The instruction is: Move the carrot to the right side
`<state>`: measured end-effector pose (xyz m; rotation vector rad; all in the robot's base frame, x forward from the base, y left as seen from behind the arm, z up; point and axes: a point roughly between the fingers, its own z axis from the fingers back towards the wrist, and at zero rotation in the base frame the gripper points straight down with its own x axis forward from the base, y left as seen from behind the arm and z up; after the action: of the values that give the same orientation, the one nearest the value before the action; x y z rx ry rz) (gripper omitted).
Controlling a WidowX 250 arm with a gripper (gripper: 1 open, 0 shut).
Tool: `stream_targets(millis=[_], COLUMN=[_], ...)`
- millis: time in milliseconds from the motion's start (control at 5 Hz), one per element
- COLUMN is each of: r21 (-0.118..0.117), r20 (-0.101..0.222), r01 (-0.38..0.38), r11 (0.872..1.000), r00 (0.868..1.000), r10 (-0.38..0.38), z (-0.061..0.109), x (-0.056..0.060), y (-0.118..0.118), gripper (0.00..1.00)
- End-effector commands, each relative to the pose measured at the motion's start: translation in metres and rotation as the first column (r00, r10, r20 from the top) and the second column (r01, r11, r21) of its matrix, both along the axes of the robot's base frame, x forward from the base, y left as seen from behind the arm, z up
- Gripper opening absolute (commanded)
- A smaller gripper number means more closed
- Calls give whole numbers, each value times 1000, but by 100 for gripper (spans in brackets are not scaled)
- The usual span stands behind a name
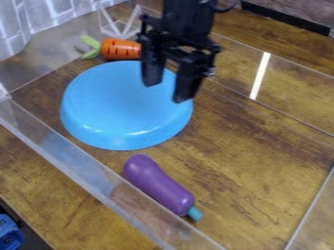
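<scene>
The black end effector (170, 83) of the robot arm is above the far right part of the round blue plastic plate (127, 107), and its two fingers are spread apart, with nothing held between them. The small orange toy carrot with green leafy top (117, 48) lies on the brown wooden surface (241, 146), just beyond the far edge of the plate, near the transparent wall (59, 41). The purple toy eggplant with teal stem (159, 186) lies on the near side of the plate, and its stem points away from it.
</scene>
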<state>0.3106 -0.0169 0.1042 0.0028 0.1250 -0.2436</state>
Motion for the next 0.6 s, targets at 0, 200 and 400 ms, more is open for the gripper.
stream_targets(millis=[0, 200, 400], r21=[6, 5, 5], r20=[44, 36, 33], r01=[-31, -44, -47], r11=[1000, 999, 999], r00=[999, 998, 998], r10=[30, 43, 47], z=[14, 14, 20], x=[16, 21, 24], y=[24, 31, 29], gripper=[100, 100, 100])
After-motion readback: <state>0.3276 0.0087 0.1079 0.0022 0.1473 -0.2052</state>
